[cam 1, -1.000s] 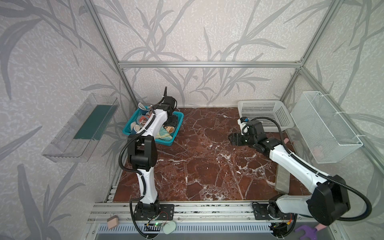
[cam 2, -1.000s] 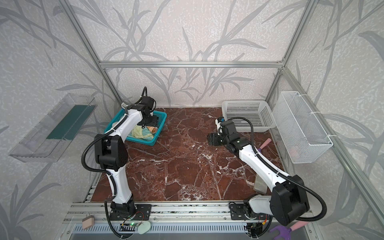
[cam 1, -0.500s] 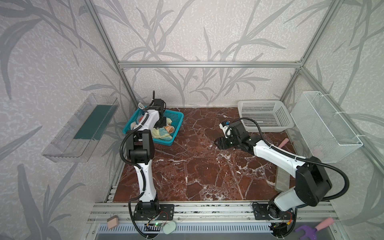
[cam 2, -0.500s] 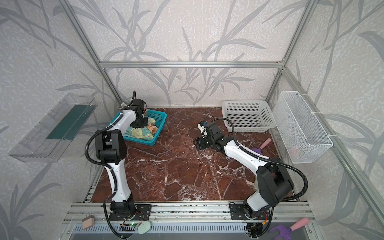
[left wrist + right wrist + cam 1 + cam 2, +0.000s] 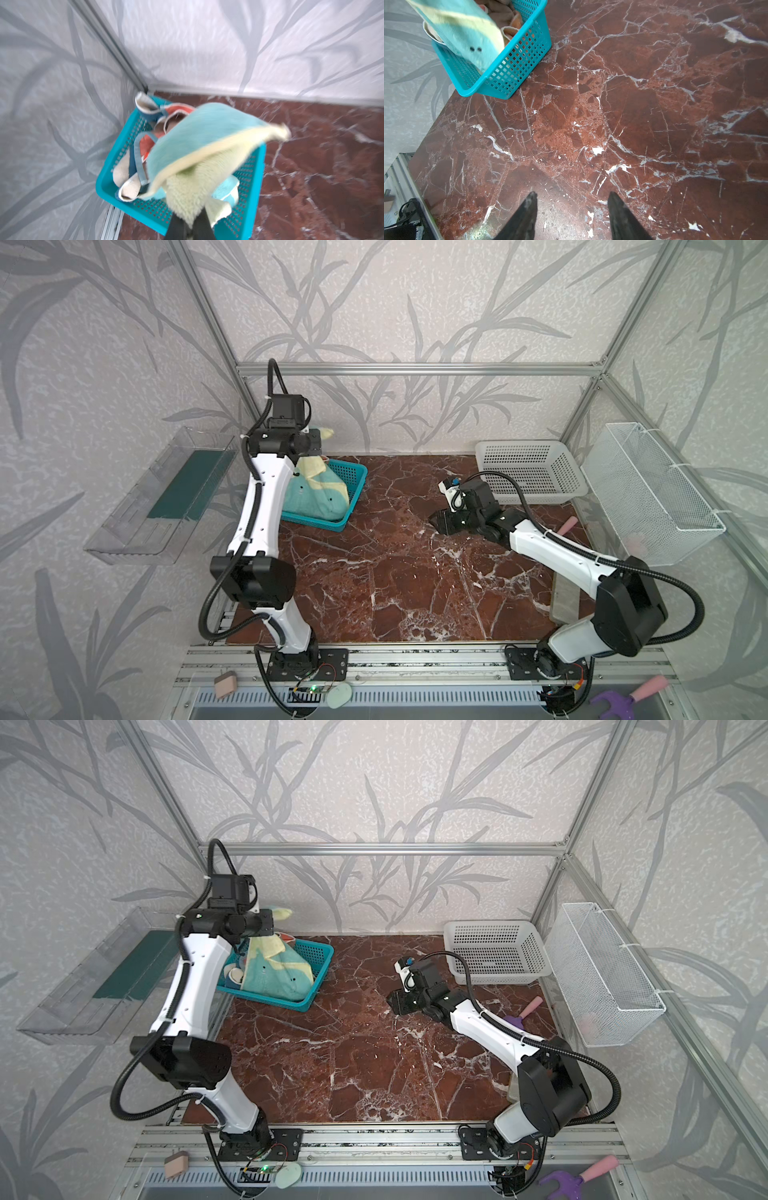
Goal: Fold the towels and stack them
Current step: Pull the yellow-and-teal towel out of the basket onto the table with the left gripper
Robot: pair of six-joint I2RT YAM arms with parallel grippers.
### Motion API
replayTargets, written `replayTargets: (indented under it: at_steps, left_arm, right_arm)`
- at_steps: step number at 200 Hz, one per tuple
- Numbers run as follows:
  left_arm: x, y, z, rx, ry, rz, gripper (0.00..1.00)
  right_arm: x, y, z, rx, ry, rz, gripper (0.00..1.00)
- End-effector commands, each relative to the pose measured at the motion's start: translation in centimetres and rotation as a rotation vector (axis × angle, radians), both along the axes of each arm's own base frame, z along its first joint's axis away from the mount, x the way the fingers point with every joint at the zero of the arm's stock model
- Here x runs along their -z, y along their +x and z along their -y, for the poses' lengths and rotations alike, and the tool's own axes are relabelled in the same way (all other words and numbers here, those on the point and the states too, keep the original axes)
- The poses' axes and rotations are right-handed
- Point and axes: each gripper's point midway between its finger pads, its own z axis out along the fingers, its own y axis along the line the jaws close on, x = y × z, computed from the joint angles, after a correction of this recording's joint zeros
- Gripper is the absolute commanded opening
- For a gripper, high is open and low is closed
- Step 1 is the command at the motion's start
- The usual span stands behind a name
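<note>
While our left claw [image 5: 190, 227] is clamped on a yellow edge of the blue-and-yellow towel [image 5: 207, 141], that towel hangs from it above the teal basket [image 5: 133, 209] in the back left corner of the table [image 5: 395, 572]. Its lower end is not yet clear of the basket. We judge the step in hand to be lifting this one towel out and carrying it to the bare stone.

To do that well, we should raise it until the hanging end clears the rim. That way the cloth neither drags the light basket nor snags a neighbour. Then we can lay it flat towards the middle. Our right claw [image 5: 572, 195] hovers low over the table with its jaws apart and nothing between them. It looks well placed to catch a free corner and spread the cloth.

The towel is thick, fluffy pile, limp and drooping in a curved fold. The other towels [image 5: 122, 172], cream, coral and blue-trimmed, lie crumpled in the basket. The basket is rigid perforated plastic. The table is glossy red-brown marble with white veins, likely slick under soft cloth.
</note>
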Motion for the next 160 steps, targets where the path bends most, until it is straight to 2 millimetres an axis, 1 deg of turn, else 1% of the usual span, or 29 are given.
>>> replayTargets:
  at_steps: [1,17,32,39,47,59,75,87,91,95,97,99,109,120,125,127,131,137,140,145,149,156,160]
  left_arm:
    - [-3.7,-2.6,6.1,0.186,-0.030,0.048,0.00]
    - [-6.2,-4.2,10.4,0.282,-0.005,0.102,0.00]
    - [-7.3,-5.8,14.6,0.391,-0.033,0.133,0.00]
    - [-7.5,-6.5,16.4,0.437,-0.051,0.142,0.00]
    - [-7.4,-7.2,18.7,0.493,-0.071,0.146,0.00]
    - [-6.7,-8.5,22.4,0.591,-0.104,0.135,0.00]
    - [-4.7,-10.2,27.4,0.721,-0.191,0.089,0.00]
    - [-2.3,-10.9,30.6,0.797,-0.295,0.025,0.00]
    - [-1.3,-11.0,31.4,0.809,-0.329,0.003,0.00]
    - [0.1,-10.9,32.2,0.819,-0.365,-0.021,0.00]
    - [1.0,-10.9,32.5,0.822,-0.380,-0.040,0.00]
    - [1.5,-10.7,32.8,0.825,-0.395,-0.042,0.00]
    - [6.0,-9.7,33.3,0.799,-0.429,-0.090,0.00]
    - [11.0,-8.5,33.3,0.751,-0.470,-0.161,0.00]
    - [13.3,-8.3,33.6,0.743,-0.500,-0.205,0.00]
    - [14.2,-8.2,33.8,0.742,-0.510,-0.223,0.02]
    - [15.7,-8.2,34.2,0.747,-0.528,-0.258,0.13]
    - [17.7,-8.3,34.8,0.753,-0.538,-0.316,0.36]
    - [18.7,-8.4,34.9,0.749,-0.534,-0.348,0.43]
    - [19.9,-8.6,34.9,0.739,-0.527,-0.400,0.49]
    - [20.8,-8.7,34.6,0.725,-0.508,-0.443,0.51]
    - [21.9,-8.8,33.9,0.697,-0.470,-0.475,0.53]
    - [22.2,-8.8,33.4,0.684,-0.452,-0.474,0.54]
  right_arm:
    - [-4.9,0.3,0.9,0.033,0.070,0.079,0.55]
    - [-5.8,0.3,2.7,0.097,0.094,0.070,0.55]
    - [-6.5,-0.1,4.6,0.138,0.118,0.061,0.55]
    - [-6.7,-0.3,5.5,0.154,0.119,0.061,0.55]
    - [-7.0,-0.6,6.5,0.171,0.114,0.062,0.55]
    - [-7.2,-1.2,8.0,0.197,0.107,0.059,0.55]
    - [-7.4,-2.0,9.8,0.231,0.103,0.059,0.55]
    - [-7.3,-2.5,10.8,0.249,0.103,0.054,0.54]
    - [-7.2,-2.6,11.1,0.257,0.101,0.053,0.54]
    - [-7.0,-2.8,11.4,0.263,0.098,0.049,0.54]
    - [-6.9,-2.8,11.6,0.268,0.094,0.048,0.54]
    - [-6.8,-2.8,11.7,0.270,0.091,0.048,0.54]
    - [-5.6,-2.9,12.2,0.288,0.065,0.030,0.54]
    - [-3.7,-3.0,11.8,0.273,0.049,-0.021,0.55]
    - [-2.8,-3.0,11.4,0.253,0.047,-0.054,0.54]
    - [-2.4,-3.1,11.2,0.246,0.045,-0.067,0.55]
    - [-1.7,-3.1,10.9,0.232,0.046,-0.090,0.54]
    - [-0.7,-3.2,10.4,0.214,0.049,-0.128,0.55]
    - [-0.2,-3.2,10.3,0.210,0.051,-0.144,0.55]
    - [0.6,-3.2,10.0,0.203,0.050,-0.171,0.54]
    - [1.1,-3.2,9.7,0.197,0.051,-0.186,0.55]
    - [2.0,-3.2,9.5,0.190,0.050,-0.205,0.54]
    - [2.5,-3.2,9.4,0.186,0.046,-0.215,0.54]
